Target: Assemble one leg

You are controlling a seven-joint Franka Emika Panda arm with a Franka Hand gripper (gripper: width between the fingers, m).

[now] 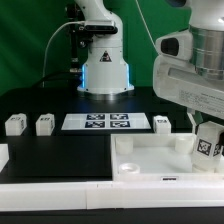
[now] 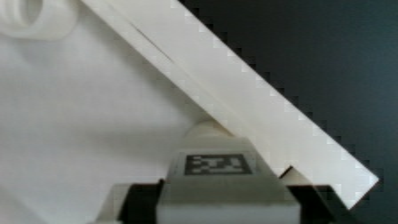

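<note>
My gripper point(image 1: 207, 150) is at the exterior view's right, shut on a leg point(image 1: 207, 141), a small white block with a black-and-white tag. It holds the leg upright over the right corner of the big flat white tray-like piece point(image 1: 150, 160). In the wrist view the leg point(image 2: 219, 178) sits between my dark fingers point(image 2: 139, 203), tag facing the camera, just above the tray's floor point(image 2: 89, 110) and next to its raised rim point(image 2: 231, 85). Three other legs stand on the black table: two at the left point(image 1: 15, 125) point(image 1: 44, 124) and one to the right of the marker board point(image 1: 162, 122).
The marker board point(image 1: 96, 122) lies at the table's middle back. The robot base point(image 1: 104, 70) stands behind it. A round corner socket point(image 2: 36, 20) of the tray shows in the wrist view. A white ledge point(image 1: 3, 156) lies at the front left.
</note>
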